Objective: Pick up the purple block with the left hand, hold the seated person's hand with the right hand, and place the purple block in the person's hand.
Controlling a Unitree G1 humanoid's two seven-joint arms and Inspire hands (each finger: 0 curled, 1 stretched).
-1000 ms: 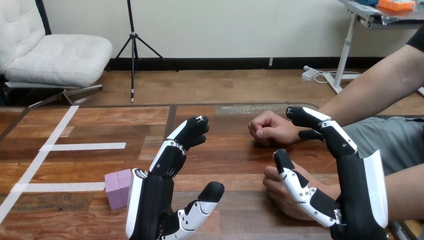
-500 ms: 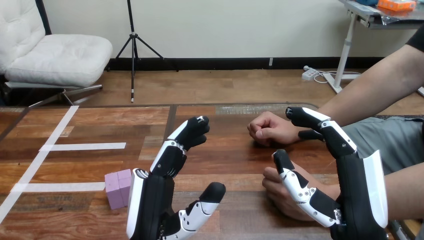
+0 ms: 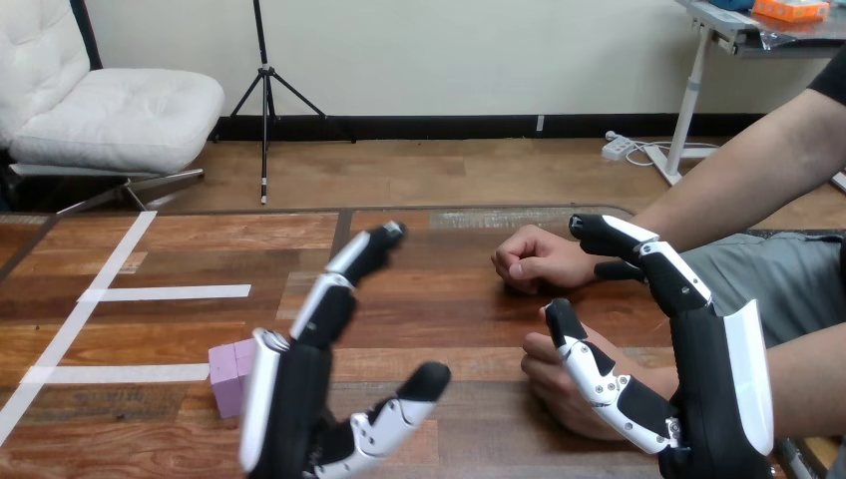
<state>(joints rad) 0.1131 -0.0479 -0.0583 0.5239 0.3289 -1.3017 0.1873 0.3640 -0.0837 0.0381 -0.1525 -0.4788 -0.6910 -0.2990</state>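
One purple block [image 3: 227,371] lies on the bench [image 3: 449,309] at the near left, untouched, its right part hidden behind the robot's left hand [image 3: 289,399]. Three strips of white tape [image 3: 165,292] mark the bench's left side. There are two robot hands and two of the person's hands. The left hand is raised just right of the block, its fingers gently curved and reaching far, its thumb spread to the right, with nothing in its grasp. The right hand [image 3: 713,379] stands edge-up at the near right, fingers clearly bent and curving to the left, holding nothing. Its thumb crosses in front of the person's near hand [image 3: 549,384] (whether they touch, I cannot tell). The person's far hand [image 3: 539,259] rests as a loose fist on the bench, just left of the right hand's fingertips.
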